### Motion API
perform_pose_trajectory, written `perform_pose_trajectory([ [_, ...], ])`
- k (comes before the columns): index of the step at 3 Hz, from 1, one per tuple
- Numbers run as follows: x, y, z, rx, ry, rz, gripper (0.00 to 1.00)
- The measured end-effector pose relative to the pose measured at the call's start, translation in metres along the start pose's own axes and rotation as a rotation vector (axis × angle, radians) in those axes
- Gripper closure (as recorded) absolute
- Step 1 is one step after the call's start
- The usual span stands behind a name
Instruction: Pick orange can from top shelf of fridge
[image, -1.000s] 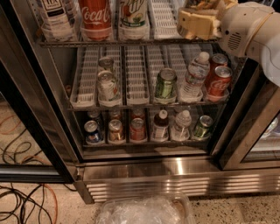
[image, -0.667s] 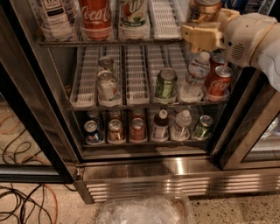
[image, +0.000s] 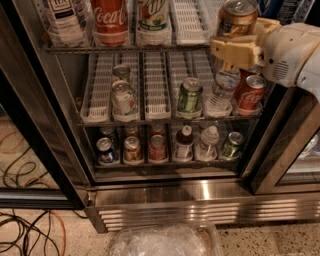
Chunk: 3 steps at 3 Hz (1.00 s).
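Observation:
The orange can is tan-orange with a shiny silver top and stands upright in my gripper at the upper right. The gripper's tan fingers are shut on the can's lower part, in front of the right end of the top shelf. That shelf is a wire rack with white slotted lane trays. The white arm comes in from the right. The fridge has a stainless-steel base grille and a black-framed open door.
The top shelf holds a Coca-Cola bottle, a tea bottle and a green-and-white bottle. The middle rack holds a green can, a water bottle and a red Coca-Cola can. Cables lie on the floor; a plastic bin is below.
The gripper has moved down and a little toward me with the orange can in it; more of the can now shows above the fingers.

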<state>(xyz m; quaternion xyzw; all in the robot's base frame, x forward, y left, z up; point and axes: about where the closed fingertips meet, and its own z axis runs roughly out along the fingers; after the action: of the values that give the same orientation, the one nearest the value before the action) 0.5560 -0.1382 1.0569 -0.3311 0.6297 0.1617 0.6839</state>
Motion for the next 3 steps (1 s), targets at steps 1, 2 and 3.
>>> perform_pose_trajectory([
  [1,0.013,0.024,-0.039,-0.037,0.066,-0.009,1.0],
  [2,0.013,0.024,-0.039,-0.038,0.066,-0.009,1.0],
  [3,0.013,0.042,-0.035,-0.085,0.067,-0.022,1.0],
])
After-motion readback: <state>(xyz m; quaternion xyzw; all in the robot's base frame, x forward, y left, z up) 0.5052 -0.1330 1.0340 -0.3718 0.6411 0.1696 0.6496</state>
